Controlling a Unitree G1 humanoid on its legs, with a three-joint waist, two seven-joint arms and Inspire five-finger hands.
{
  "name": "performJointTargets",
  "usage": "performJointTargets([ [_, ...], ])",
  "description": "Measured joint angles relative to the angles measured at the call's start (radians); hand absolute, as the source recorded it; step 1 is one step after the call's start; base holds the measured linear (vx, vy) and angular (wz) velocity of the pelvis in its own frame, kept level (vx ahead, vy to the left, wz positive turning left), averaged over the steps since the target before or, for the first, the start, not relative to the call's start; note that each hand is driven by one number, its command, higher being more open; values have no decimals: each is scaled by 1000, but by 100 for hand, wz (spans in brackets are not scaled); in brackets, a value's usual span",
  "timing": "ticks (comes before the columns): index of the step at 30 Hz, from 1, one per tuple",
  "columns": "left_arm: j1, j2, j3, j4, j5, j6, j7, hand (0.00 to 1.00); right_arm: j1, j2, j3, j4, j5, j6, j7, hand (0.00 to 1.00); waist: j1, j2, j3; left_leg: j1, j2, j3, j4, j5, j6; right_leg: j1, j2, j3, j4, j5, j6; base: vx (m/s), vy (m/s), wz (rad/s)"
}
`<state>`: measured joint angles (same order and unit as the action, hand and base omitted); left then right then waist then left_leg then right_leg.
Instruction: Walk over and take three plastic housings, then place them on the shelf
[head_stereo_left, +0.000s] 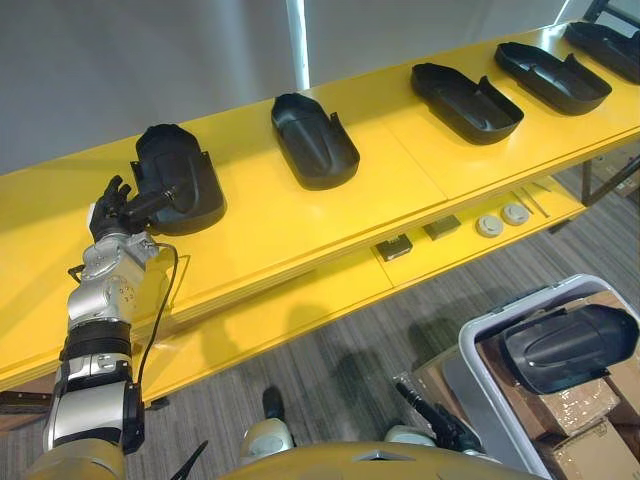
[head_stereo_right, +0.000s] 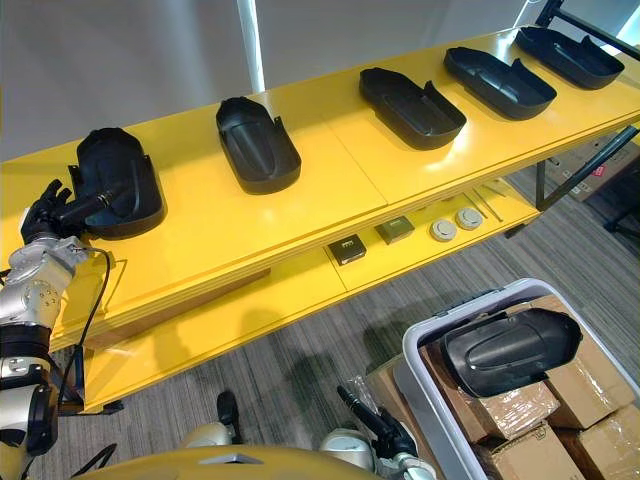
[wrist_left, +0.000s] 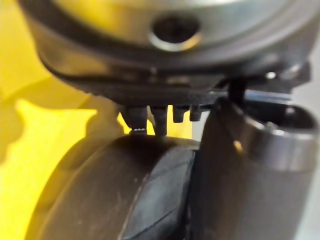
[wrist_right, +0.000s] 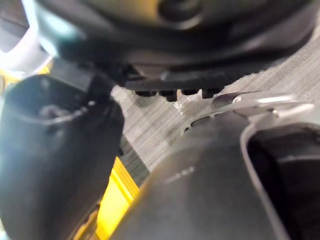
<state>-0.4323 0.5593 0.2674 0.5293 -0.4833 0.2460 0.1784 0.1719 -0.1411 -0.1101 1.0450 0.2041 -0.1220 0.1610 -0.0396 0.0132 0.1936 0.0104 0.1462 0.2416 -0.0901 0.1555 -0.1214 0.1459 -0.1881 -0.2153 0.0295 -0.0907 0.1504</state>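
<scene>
Left hand (head_stereo_left: 111, 207) outstretched, right hand (head_stereo_left: 445, 425) low

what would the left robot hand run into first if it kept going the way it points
The leftmost black housing on the yellow shelf. The left robot hand is right at its near end, apparently touching it, though depth is hard to judge.

Both eye views look steeply down from the head, at some distance, onto the yellow shelf (head_stereo_left: 300, 230) running slantwise and the floor (head_stereo_left: 330, 360) before it; they share that whole scene, the right eye view taking in more of the bin (head_stereo_right: 412, 368); the left wrist view sits very close behind the left hand (wrist_left: 160, 95), facing a dark housing (wrist_left: 100, 200) on yellow; the right wrist view, equally close, looks past the right hand (wrist_right: 175, 75) at floor.
</scene>
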Motion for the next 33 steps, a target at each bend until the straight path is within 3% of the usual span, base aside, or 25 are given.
performJointTargets([
  [11,124,13,1,-188,301,39,-66,100,17,19,1,-19,9,9,0,100,2,-12,-11,23,1,11,0,-11,-9,34,0,-1,-29,3,3,6,-6,-2],
  [22,205,48,46,-329,339,37,-48,100,62,18,-6,-61,18,25,0,100,42,4,-27,34,1,9,-1,-14,-12,53,1,-13,-34,1,1,-5,-3,1],
  [24,213,48,66,-357,343,32,-38,100,78,19,-18,-60,21,25,4,100,47,8,-61,12,3,6,-1,-13,-11,41,3,-16,-32,1,1,-10,-17,9],
  [29,216,48,79,-450,314,-19,-16,100,107,20,-46,-57,40,27,6,100,64,17,-114,0,5,0,-1,-5,-8,34,5,-25,-26,3,0,-15,-17,6],
  [33,251,48,100,-605,174,-74,-28,100,121,24,-78,-54,39,27,9,100,66,27,-150,0,11,3,-1,-16,-13,30,7,-23,-17,7,-3,-53,-11,0],
])
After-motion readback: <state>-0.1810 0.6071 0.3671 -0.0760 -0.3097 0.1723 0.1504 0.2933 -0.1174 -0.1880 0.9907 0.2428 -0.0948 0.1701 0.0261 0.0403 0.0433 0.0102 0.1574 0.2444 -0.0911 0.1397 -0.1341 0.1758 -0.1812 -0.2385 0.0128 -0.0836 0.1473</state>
